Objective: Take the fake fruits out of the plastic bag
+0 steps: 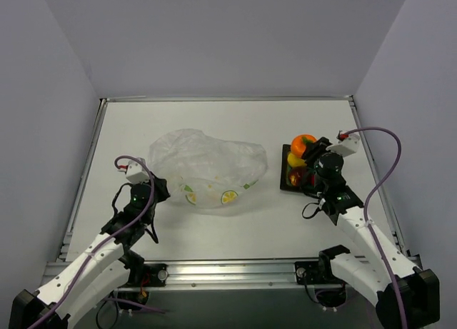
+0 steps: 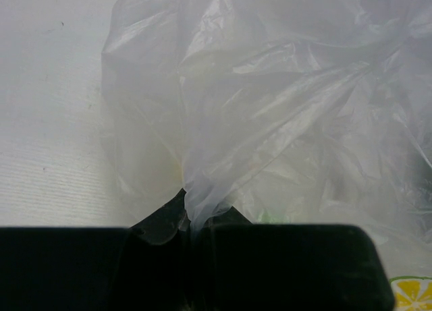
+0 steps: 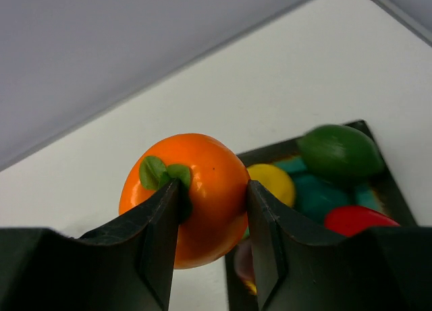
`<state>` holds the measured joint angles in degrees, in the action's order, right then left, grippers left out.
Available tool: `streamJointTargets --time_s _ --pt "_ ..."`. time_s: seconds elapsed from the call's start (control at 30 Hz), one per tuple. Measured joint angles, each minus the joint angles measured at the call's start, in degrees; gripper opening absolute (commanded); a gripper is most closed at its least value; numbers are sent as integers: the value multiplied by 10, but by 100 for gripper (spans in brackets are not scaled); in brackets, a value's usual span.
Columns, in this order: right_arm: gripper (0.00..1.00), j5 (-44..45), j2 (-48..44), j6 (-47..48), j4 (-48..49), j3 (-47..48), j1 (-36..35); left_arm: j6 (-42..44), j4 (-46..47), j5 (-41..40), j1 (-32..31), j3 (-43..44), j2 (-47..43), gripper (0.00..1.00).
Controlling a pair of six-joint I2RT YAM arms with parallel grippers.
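Observation:
The plastic bag lies crumpled at the table's middle, whitish with citrus-slice prints. My left gripper is at its left edge, shut on a fold of the bag; the film runs down between the closed jaws of the left gripper. My right gripper is shut on the orange fruit and holds it above the far end of the dark tray. In the right wrist view the gripper clamps the orange fruit. The yellow fruit and the red fruit lie in the tray.
A green fruit also lies in the tray on its teal centre. A dark fruit shows partly behind my right finger. The table's raised rim runs along left, back and right. Grey walls enclose the table.

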<state>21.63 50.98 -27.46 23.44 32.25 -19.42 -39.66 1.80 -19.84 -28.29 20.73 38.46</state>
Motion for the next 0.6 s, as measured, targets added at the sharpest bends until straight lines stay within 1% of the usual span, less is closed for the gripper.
streamJointTargets --time_s 0.13,0.27,0.6 --pt "20 16 30 -11 -33 -17 61 8 7 1 0 -7 -3 2" --pt "20 21 56 -15 -38 -17 90 14 7 1 0 -13 -10 2" --pt "22 17 126 -23 -31 -17 110 18 8 3 3 -17 -11 2"
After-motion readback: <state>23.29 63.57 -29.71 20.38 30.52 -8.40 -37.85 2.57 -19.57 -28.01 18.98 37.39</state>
